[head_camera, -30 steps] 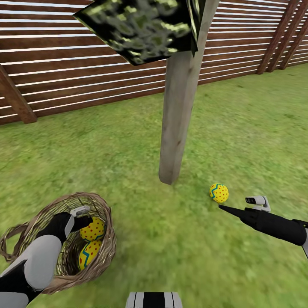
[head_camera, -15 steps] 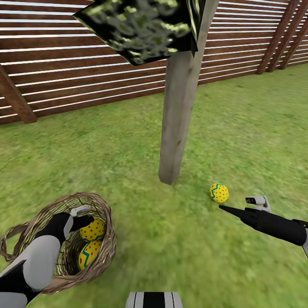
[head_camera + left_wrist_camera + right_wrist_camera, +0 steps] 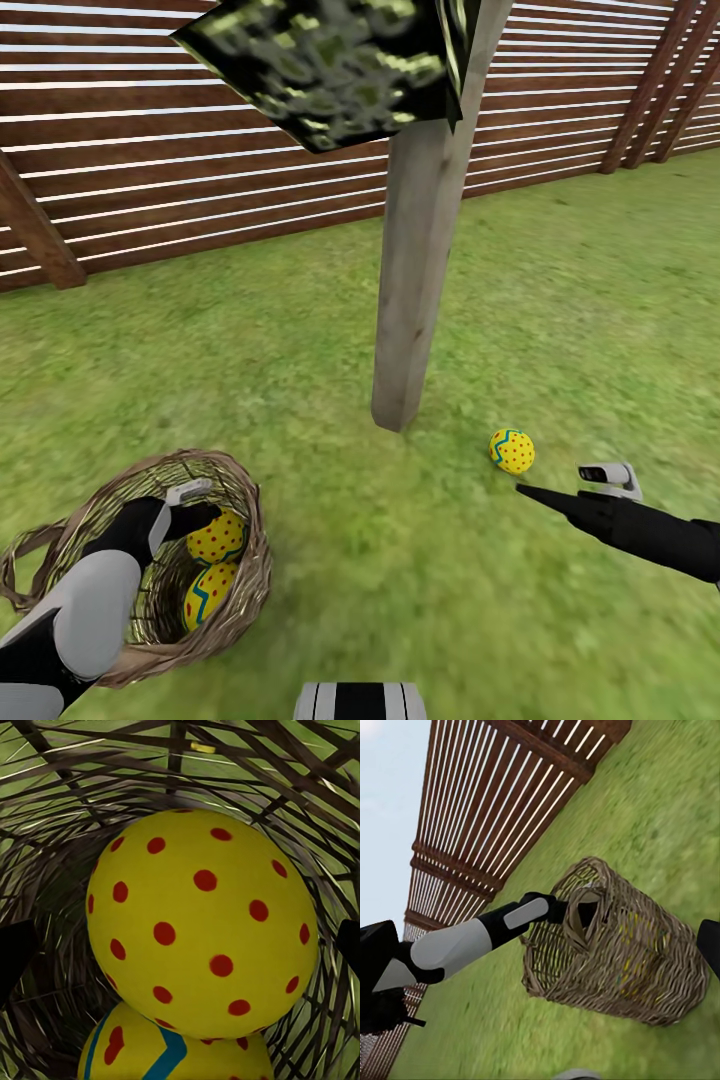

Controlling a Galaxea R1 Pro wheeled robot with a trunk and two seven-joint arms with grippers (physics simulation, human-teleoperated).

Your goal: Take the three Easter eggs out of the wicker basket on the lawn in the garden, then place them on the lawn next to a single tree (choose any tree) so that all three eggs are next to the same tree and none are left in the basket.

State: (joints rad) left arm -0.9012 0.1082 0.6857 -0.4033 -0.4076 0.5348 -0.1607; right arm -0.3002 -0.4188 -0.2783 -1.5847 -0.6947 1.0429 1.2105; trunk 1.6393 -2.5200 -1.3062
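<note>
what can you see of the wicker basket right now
The brown woven wicker basket is round, open-weave with tapering sides and a loop handle at its rim. It stands upright on the green lawn, so the mouth faces up. Two yellow Easter eggs sit inside: a red-dotted one above one with a blue zigzag band. The left gripper reaches in through the mouth.

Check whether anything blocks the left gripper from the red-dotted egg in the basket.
Nothing visible does. In the left wrist view the red-dotted egg sits straight ahead between the open fingers, with only basket weave around it. A second egg lies beneath it. The left gripper is already inside the rim.
</note>
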